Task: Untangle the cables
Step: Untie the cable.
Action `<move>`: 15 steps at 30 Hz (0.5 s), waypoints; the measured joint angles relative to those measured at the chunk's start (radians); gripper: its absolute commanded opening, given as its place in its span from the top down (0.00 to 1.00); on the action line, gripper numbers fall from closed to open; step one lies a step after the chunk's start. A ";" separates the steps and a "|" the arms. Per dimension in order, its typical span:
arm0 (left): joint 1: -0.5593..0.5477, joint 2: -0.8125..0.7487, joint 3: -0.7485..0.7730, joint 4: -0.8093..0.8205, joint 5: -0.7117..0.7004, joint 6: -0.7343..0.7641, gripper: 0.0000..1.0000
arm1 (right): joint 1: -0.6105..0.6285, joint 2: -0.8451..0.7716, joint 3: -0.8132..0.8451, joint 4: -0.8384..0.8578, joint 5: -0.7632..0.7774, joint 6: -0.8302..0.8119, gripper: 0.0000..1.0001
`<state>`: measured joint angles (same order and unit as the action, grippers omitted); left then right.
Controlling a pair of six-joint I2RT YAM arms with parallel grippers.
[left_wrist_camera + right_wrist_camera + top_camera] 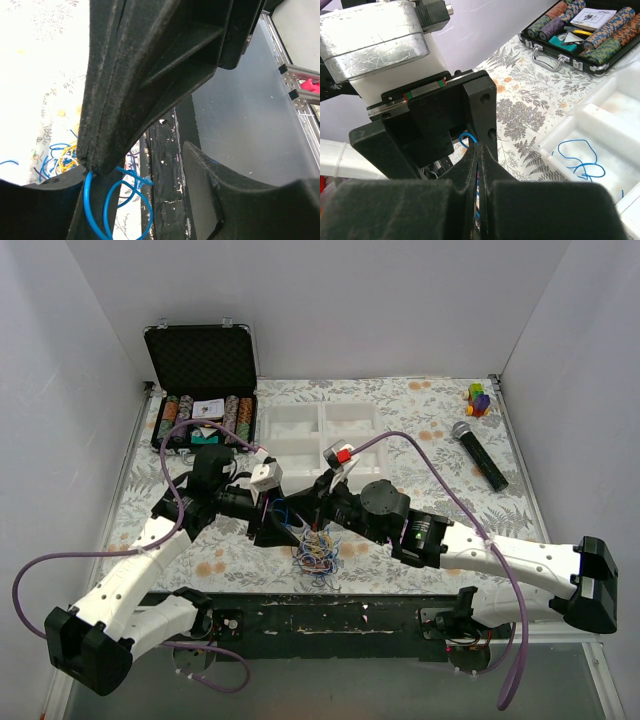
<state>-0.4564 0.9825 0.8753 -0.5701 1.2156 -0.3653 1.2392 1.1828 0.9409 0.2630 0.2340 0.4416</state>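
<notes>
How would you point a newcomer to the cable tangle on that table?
Start at the white divided tray at the middle of the floral tablecloth, then come toward the near edge, where the two arms meet. The cable tangle lies just below the fingers there. It is the only knot of thin blue, yellow and orange wires on the cloth.

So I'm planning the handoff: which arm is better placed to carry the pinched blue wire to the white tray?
Probably the right gripper: it sits nearer the white tray, where a blue strand already lies. Both seem shut on the blue wire.
</notes>
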 measured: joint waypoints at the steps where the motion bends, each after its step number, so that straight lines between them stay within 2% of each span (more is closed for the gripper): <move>1: -0.001 0.005 0.006 -0.006 -0.005 0.002 0.56 | 0.000 -0.002 0.000 -0.005 0.007 -0.003 0.99; 8: -0.005 0.007 0.016 -0.016 -0.053 0.008 0.62 | 0.000 -0.046 0.000 -0.026 0.045 -0.011 0.99; 9: -0.005 0.006 0.016 -0.017 -0.061 0.008 0.68 | 0.000 -0.056 0.000 -0.027 0.049 -0.012 0.99; 11: -0.005 0.003 0.016 -0.016 -0.078 0.003 0.95 | 0.000 -0.073 0.000 -0.027 0.053 -0.013 0.99; 12: -0.005 0.000 0.016 -0.014 -0.085 0.000 1.00 | 0.000 -0.079 0.000 -0.027 0.055 -0.013 0.99; 15: -0.006 -0.005 0.016 0.006 -0.111 -0.014 1.00 | 0.000 -0.084 0.000 -0.026 0.056 -0.012 0.99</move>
<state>-0.4629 0.9771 0.8917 -0.5640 1.1046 -0.3790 1.2396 1.0992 0.9405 0.2367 0.2897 0.4294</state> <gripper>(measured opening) 0.019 0.022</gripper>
